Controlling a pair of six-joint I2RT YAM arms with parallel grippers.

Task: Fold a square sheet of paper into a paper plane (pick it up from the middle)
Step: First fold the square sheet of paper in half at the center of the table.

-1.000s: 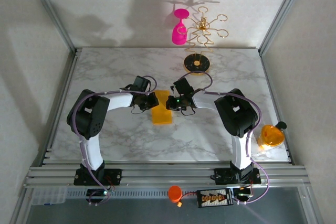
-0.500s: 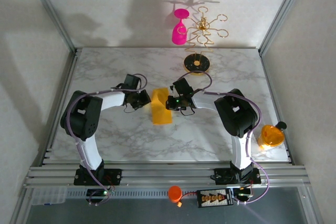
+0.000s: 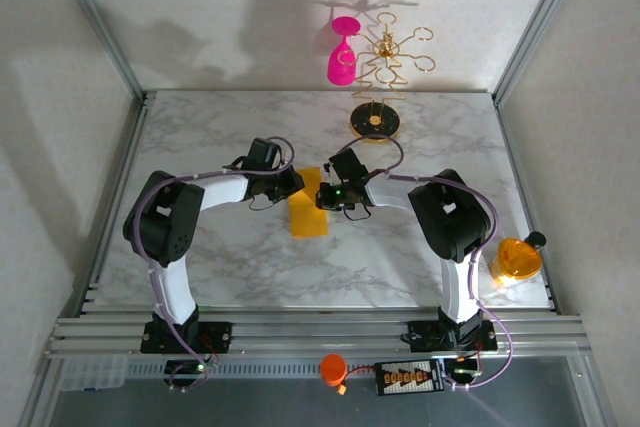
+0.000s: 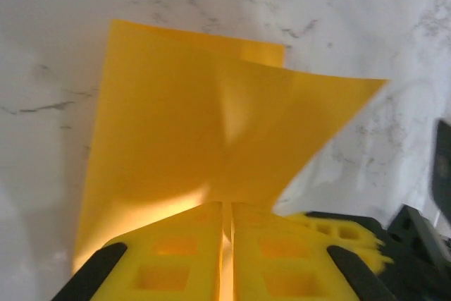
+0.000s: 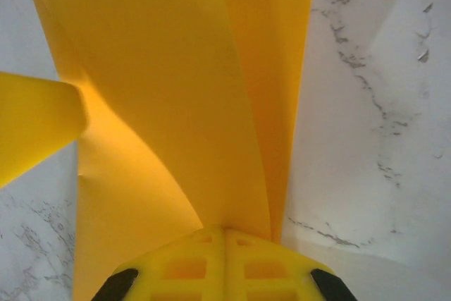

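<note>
The square sheet of paper [image 3: 309, 212] is orange-yellow and lies partly folded in the middle of the marble table [image 3: 200, 137]. One flap stands up off it [image 4: 282, 125]. My right gripper [image 3: 324, 197] is shut on the sheet's right edge, and the paper rises straight out of its yellow jaws [image 5: 224, 230]. My left gripper [image 3: 291, 185] is shut, with a thin slit between the jaws [image 4: 226, 206]. Its tips rest against the sheet's left edge. The left gripper's yellow finger [image 5: 35, 121] pokes in at the sheet [image 5: 176, 89] from the left.
A gold stand [image 3: 376, 119] at the back centre carries a pink wine glass [image 3: 342, 57]. A round orange translucent disc [image 3: 518, 259] sits at the table's right edge. Metal frame rails border the sides and the near edge.
The left gripper pulled away leftward from the sheet half a second ago and has come back to its left edge. The right gripper and the sheet have stayed put.
</note>
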